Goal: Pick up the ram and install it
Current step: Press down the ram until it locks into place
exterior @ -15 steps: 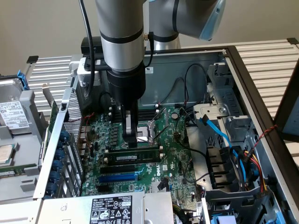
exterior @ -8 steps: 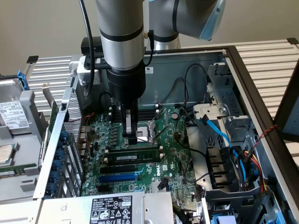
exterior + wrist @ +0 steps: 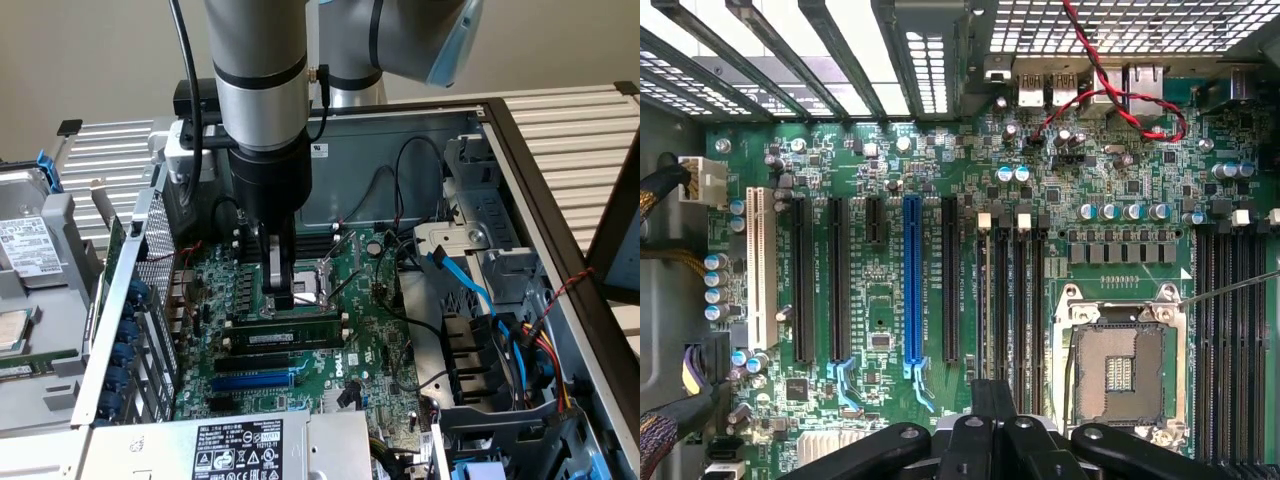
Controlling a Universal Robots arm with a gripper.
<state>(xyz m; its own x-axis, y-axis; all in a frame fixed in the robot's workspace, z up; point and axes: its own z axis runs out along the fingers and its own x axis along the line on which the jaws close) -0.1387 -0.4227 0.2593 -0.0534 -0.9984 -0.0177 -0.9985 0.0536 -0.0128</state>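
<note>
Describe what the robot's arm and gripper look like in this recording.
The arm is a thick silver-grey cylinder with a black band, and a pale blue cap on the joint above. A black cable runs down its side to a small black box. The gripper has a black body, silver-grey fingers and black linkage bars with round pivots.

Silver cylindrical arm link (image 3: 260, 50) vertical, pointing straight down, upper centre of exterior view. Grey joint with pale blue cap (image 3: 452, 40) behind it, toward exterior view's right. Black cylindrical wrist housing (image 3: 270, 185) under silver link, same vertical axis. Slim black two-finger gripper (image 3: 282, 292) hangs from housing, fingers straight down, jaws closed together, no gap visible. Wrist view: gripper (image 3: 990, 405) viewed along its axis, black linkage bars (image 3: 855, 450) splayed to both sides, fingers met at centre.
</note>
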